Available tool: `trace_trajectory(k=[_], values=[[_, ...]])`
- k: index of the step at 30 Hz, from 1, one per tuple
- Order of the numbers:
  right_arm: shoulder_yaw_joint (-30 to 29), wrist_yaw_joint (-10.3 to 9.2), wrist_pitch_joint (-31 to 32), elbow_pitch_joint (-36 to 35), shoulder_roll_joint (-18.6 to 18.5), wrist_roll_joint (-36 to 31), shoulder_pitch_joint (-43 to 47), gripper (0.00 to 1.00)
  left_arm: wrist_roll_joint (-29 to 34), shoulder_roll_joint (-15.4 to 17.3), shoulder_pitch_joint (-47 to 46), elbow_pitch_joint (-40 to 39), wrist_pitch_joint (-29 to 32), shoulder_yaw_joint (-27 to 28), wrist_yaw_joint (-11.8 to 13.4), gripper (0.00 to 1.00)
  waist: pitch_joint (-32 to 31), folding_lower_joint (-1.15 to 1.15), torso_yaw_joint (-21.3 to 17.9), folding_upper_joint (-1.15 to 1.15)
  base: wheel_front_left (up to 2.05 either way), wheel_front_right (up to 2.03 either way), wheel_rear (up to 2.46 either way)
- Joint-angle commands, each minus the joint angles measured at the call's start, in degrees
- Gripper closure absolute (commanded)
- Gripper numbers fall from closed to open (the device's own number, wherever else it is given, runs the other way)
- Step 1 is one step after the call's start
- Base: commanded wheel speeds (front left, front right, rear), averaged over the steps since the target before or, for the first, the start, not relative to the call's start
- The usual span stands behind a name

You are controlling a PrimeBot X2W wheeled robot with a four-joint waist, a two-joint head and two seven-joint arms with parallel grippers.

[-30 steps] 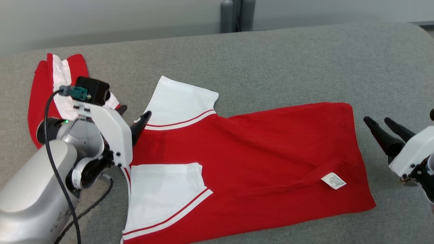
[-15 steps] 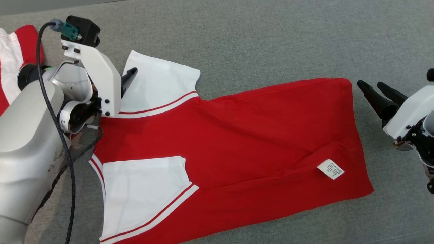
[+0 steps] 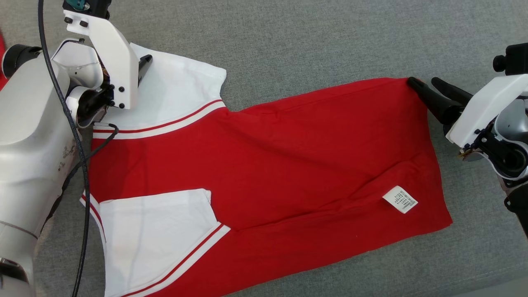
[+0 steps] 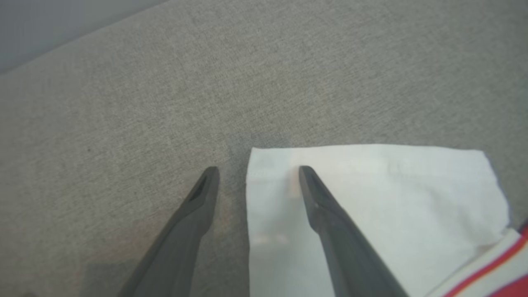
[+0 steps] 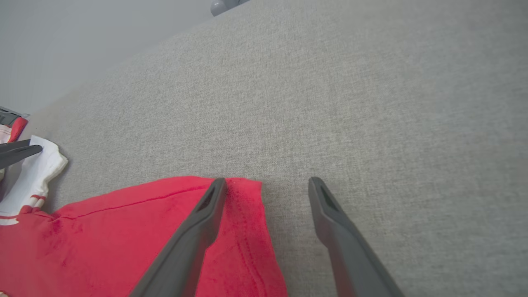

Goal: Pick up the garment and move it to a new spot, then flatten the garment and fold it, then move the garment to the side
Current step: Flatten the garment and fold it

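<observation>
On my head camera the shirt lies spread flat on the grey table, red body across the middle, collar end towards my left and hem towards my right. Two white sleeves with red stripes sit on the left side, one far and one near. A white label lies on the red cloth near the hem. My left claw is over the far sleeve's outer edge, mostly hidden behind its white mount. My right claw is at the far hem corner, one fingertip on the red cloth and the other just off it. Both claws are released and hold nothing. A black cable hangs along my left arm.

On the left wrist camera the fingers stand wide apart and straddle the sleeve's side edge. One is over bare table, the other over the white cloth near its corner. Red and white stripes show at the lower right.

On the right wrist camera the fingers are spread around the hem corner. One lies on the red cloth, the other over bare table just beside it. Far off at the left edge I see the left claw on the white sleeve, and behind it a scrap of other red and white cloth.
</observation>
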Motion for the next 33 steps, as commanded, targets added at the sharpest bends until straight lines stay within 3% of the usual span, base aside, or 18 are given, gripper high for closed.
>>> trace_trajectory(k=[1, 13, 15, 16, 17, 18, 19, 20, 21, 33], values=[[0.6, 0.03, -0.4, 0.4, -0.4, 0.5, -0.8, 0.00, 0.5, -0.2, -1.1, 0.9, -0.2, -0.3, -0.4, 0.00, 0.3, 0.00, -0.2, 0.00, 0.00, 0.00, 0.00], [5.9, 0.03, -3.6, 1.7, -1.6, 4.0, -2.8, 0.00, 0.5, -2.2, -3.0, 6.0, -1.9, -1.4, -2.1, 0.00, 1.0, 0.00, 0.1, 0.00, 0.00, 0.00, 0.00], [6.6, 0.03, -3.9, 1.6, -1.7, 4.6, -3.2, 0.00, 0.2, -2.3, -3.2, 6.4, -1.9, -1.5, -2.3, 0.07, 0.9, 0.00, 0.2, 0.00, 0.00, 0.00, 0.00], [7.0, 0.03, -4.0, 1.7, -1.9, 5.0, -3.4, 0.20, 0.1, -2.5, -3.3, 6.6, -1.9, -1.5, -2.4, 0.17, 0.8, 0.00, 0.3, 0.00, 0.00, 0.00, 0.00], [7.3, 0.03, -4.2, 1.7, -2.0, 5.2, -3.4, 0.51, 0.1, -2.6, -3.3, 6.7, -1.9, -1.5, -2.5, 0.29, 0.7, 0.00, 0.3, 0.00, 0.00, 0.00, 0.00], [7.7, 0.03, -4.2, 1.8, -2.2, 5.6, -3.5, 0.56, 0.0, -2.7, -3.3, 6.9, -1.9, -1.6, -2.6, 0.42, 0.6, 0.00, 0.3, 0.00, 0.00, 0.00, 0.00], [8.0, 0.03, -4.3, 1.8, -2.3, 5.8, -3.5, 0.78, -0.2, -2.8, -3.3, 7.0, -1.9, -1.6, -2.7, 0.61, 0.6, 0.00, 0.4, 0.00, 0.00, 0.00, 0.00], [8.7, 0.03, -4.7, 1.8, -2.5, 6.3, -3.6, 1.00, -0.5, -3.0, -3.3, 7.3, -1.9, -1.7, -2.9, 0.87, 0.4, 0.00, 0.4, 0.00, 0.00, 0.00, 0.00], [9.1, 0.03, -4.8, 1.8, -2.6, 6.6, -3.6, 1.00, -0.6, -3.1, -3.3, 7.4, -1.9, -1.7, -2.9, 1.00, 0.3, 0.00, 0.4, 0.00, 0.00, 0.00, 0.00], [12.3, 0.03, -6.9, 2.3, -3.7, 9.1, -4.0, 1.00, -1.6, -3.3, -3.6, 7.6, -3.7, -1.5, -3.4, 1.00, -0.9, 0.00, 0.7, 0.00, 0.00, 0.00, 0.00]])
